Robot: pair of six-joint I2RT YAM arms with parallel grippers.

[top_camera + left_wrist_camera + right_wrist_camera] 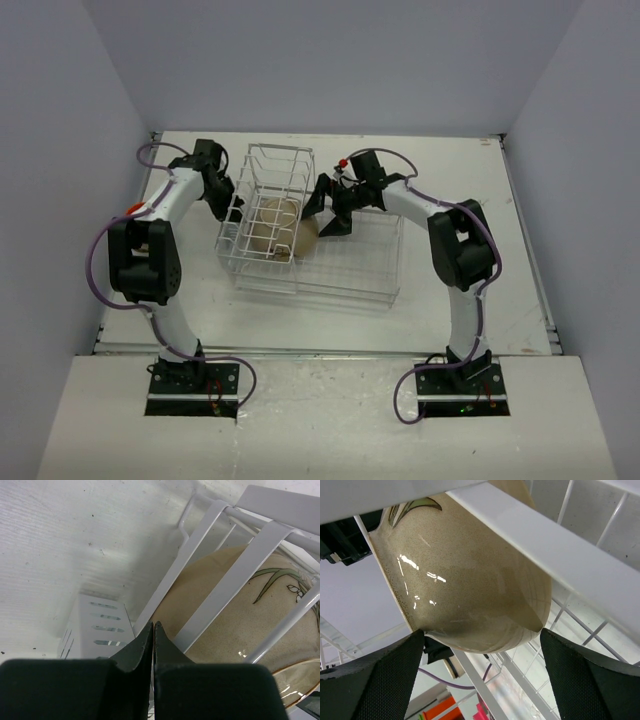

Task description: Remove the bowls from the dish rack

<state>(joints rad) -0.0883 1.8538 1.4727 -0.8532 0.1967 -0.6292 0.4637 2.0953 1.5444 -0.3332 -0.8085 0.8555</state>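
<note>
White table [300,325], pale grey walls [330,60]

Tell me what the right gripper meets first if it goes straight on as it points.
Most likely the tan bowl, dead ahead of the open right gripper. A rack bar crosses close beside that line, and the depth there is unclear.

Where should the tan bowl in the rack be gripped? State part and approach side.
Probably its rim, from the low basket side of the dish rack. The tan bowl sits base up under the raised wire tier, leaving that thin edge free; the open right gripper flanks it there.
</note>
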